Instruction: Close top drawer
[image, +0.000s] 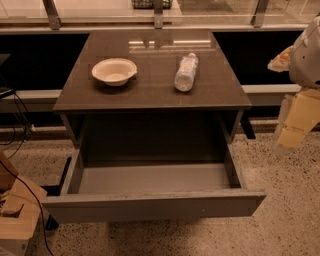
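Note:
The top drawer (155, 204) of the brown-topped cabinet (150, 85) is pulled far out toward me. Its plain grey front runs across the lower part of the view and its shallow grey tray is empty. My gripper (295, 125) hangs at the right edge of the view, to the right of the cabinet and apart from the drawer. It holds nothing that I can see.
A white bowl (114, 71) and a plastic bottle lying on its side (186, 72) rest on the cabinet top. Cardboard boxes (15, 215) and black cables (20, 135) sit on the speckled floor at the left. A glass wall with metal posts runs behind the cabinet.

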